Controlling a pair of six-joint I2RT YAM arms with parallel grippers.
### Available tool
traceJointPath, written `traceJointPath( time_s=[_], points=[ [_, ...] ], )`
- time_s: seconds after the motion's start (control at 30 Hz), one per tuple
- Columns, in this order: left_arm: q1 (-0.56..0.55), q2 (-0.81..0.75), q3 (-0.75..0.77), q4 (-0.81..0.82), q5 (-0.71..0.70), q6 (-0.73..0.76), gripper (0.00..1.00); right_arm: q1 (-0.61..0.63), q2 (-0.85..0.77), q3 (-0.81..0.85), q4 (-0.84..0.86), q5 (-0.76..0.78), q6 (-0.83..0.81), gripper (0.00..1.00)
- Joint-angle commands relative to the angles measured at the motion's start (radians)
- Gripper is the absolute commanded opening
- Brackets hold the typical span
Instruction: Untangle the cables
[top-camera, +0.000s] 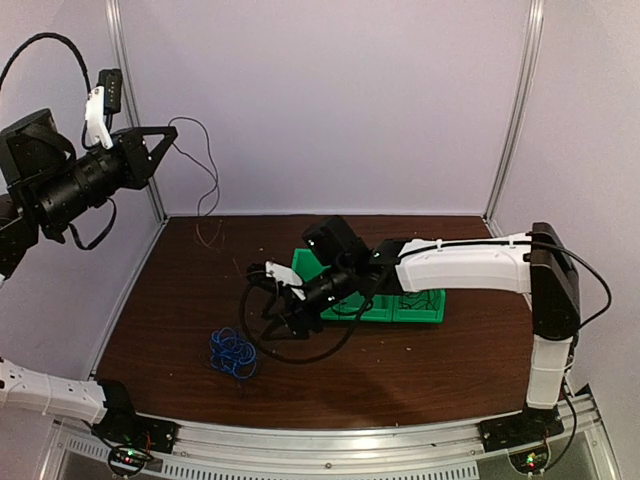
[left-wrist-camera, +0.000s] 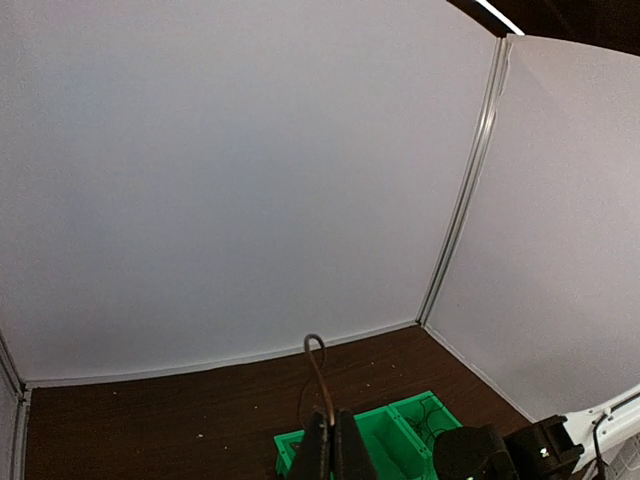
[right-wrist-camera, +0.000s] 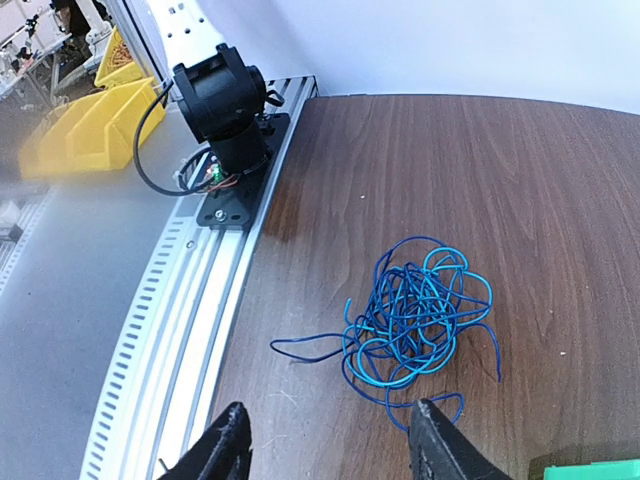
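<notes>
Holding a thin dark wire (left-wrist-camera: 321, 380) high, left gripper (left-wrist-camera: 334, 442) is clenched on it, probably to keep it apart. Right gripper (right-wrist-camera: 330, 450), jaws spread, hovers beside blue tangle (right-wrist-camera: 420, 315) on table (right-wrist-camera: 560, 180), seemingly poised to pick a strand

Probably a robotics lab: white panel walls (top-camera: 330, 100) enclose a wood-grain table (top-camera: 420, 370), with yellow bins (right-wrist-camera: 85, 125) outside.

Blue cable tangle (right-wrist-camera: 420, 320) on brown table (right-wrist-camera: 560, 180), at 1 o'clock from wide-spread right gripper (right-wrist-camera: 330, 425); black arm base (right-wrist-camera: 225, 100) at 11 o'clock.
</notes>
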Motion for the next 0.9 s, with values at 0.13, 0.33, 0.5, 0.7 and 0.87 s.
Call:
traceJointPath(
  time_s=[0.13, 0.33, 0.5, 0.7, 0.87],
  points=[
    [0.000, -0.022, -0.104, 0.145, 0.000, -0.008, 0.00, -0.020, -0.077, -0.033, -0.230, -0.007, -0.143, 0.56],
    [0.000, 0.039, 0.013, 0.205, 0.046, 0.018, 0.00, -0.062, -0.086, -0.081, -0.251, 0.086, -0.185, 0.56],
    [0.000, 0.173, 0.214, 0.132, 0.065, 0.059, 0.00, -0.132, -0.109, -0.142, -0.284, 0.085, -0.225, 0.56],
    [0.000, 0.284, 0.255, 0.129, 0.057, 0.090, 0.00, -0.217, -0.273, -0.311, -0.243, 0.164, -0.258, 0.58],
    [0.000, 0.356, 0.290, 0.121, 0.054, 0.106, 0.00, -0.345, -0.354, -0.362, -0.265, 0.058, -0.233, 0.59]
  ],
)
